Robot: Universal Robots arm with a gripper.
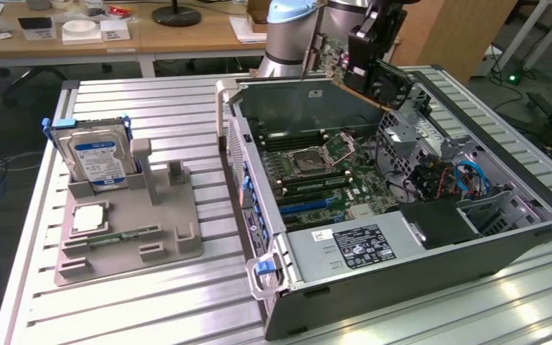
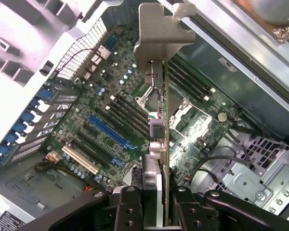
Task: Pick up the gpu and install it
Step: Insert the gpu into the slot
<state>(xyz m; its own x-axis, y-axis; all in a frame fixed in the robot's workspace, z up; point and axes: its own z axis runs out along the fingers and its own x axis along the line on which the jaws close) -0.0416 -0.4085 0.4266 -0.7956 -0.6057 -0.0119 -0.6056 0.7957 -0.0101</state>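
The end effector pinches the gpu edge-on, held above the motherboard inside the open computer case; done well, I judge, the card stays upright, its lower edge squared to the blue slot; descend slowly.

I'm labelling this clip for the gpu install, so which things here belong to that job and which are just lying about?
In the job:
gpu, clamped in the gripper
open computer case
motherboard
blue slot

Lying about:
hard drive
memory stick
grey holder beneath them
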